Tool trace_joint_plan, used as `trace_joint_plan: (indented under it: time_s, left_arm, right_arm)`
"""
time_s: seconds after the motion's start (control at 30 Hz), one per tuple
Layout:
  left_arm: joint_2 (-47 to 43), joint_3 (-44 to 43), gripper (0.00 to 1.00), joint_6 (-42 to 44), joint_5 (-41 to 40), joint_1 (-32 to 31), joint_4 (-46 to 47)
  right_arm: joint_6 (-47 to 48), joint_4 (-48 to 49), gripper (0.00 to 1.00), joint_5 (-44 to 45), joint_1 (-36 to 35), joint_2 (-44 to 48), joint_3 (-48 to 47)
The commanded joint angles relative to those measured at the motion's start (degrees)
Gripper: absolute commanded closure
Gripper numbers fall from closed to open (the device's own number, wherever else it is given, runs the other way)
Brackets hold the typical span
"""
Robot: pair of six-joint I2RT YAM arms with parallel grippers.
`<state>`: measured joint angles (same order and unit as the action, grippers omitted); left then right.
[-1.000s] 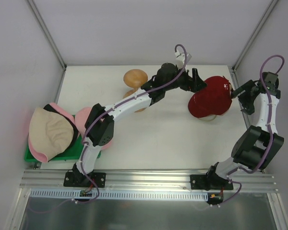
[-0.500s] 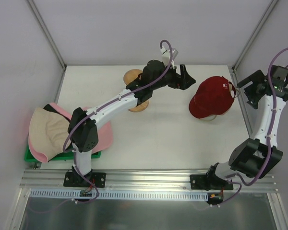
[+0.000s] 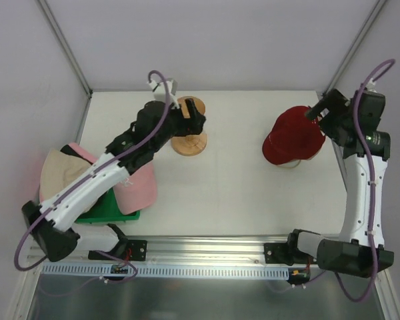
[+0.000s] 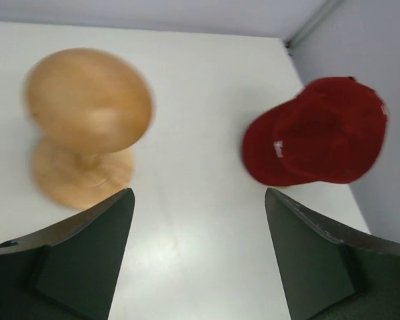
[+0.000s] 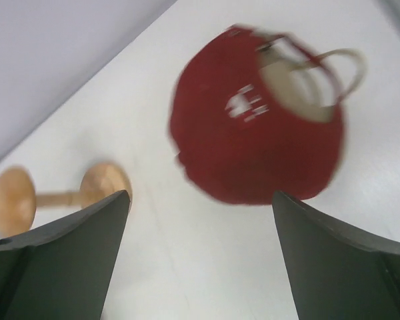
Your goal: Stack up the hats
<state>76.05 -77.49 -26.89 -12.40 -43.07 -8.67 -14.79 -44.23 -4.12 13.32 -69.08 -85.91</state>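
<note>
A red baseball cap (image 3: 292,138) lies on the white table at the right; it also shows in the left wrist view (image 4: 317,132) and the right wrist view (image 5: 253,150). A beige bucket hat (image 3: 55,181) and a pink hat (image 3: 139,188) lie piled at the left. My left gripper (image 3: 192,120) is open and empty, held above the wooden stand, far from the cap. My right gripper (image 3: 318,111) is open and empty, high above the cap's far right edge. Open fingers frame bare table in both wrist views: the left gripper (image 4: 199,257) and the right gripper (image 5: 200,263).
A wooden mushroom-shaped stand (image 3: 189,135) stands at the back middle of the table, also seen in the left wrist view (image 4: 87,113) and the right wrist view (image 5: 60,197). A green tray (image 3: 113,213) lies under the hat pile. Enclosure walls (image 3: 67,60) ring the table.
My left arm has swung back left, from beside the red cap to over the wooden stand. My right gripper has risen up and away from the cap's far right edge. The cap has stayed put.
</note>
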Motion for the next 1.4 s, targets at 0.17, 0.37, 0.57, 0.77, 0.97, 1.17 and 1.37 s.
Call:
trace_joint_plan:
  time_s: [0.17, 0.37, 0.57, 0.77, 0.97, 1.17, 1.37]
  left_arm:
    - [-17.8, 15.8, 0.27, -7.1, -10.7, 20.5, -28.0]
    - [-15.4, 19.5, 0.26, -5.6, -9.7, 32.9, -30.7]
    - [-8.6, 16.9, 0.28, -3.1, -10.7, 36.1, -30.6]
    - [-1.5, 12.5, 0.34, -0.8, -9.0, 37.5, -29.9]
    - [2.5, 11.3, 0.40, -1.8, -6.2, 39.4, -29.9]
    - [4.0, 11.9, 0.42, -2.5, -6.1, 39.6, -29.8]
    - [4.8, 13.4, 0.58, -2.8, -5.9, 39.6, -29.4]
  right_arm:
    - [4.8, 0.4, 0.06, 6.3, -22.0, 4.4, 2.8]
    - [5.0, 3.0, 0.06, 5.9, -31.9, 5.3, 5.5]
    - [4.4, 5.0, 0.06, 5.4, -36.6, 6.8, 8.8]
    - [4.5, 5.4, 0.06, 5.5, -37.8, 7.6, 10.3]
    - [4.5, 5.6, 0.06, 5.2, -37.8, 7.8, 10.9]
    - [4.7, 5.8, 0.06, 4.7, -37.8, 7.6, 10.9]
    - [4.5, 6.2, 0.06, 4.7, -37.8, 7.5, 11.2]
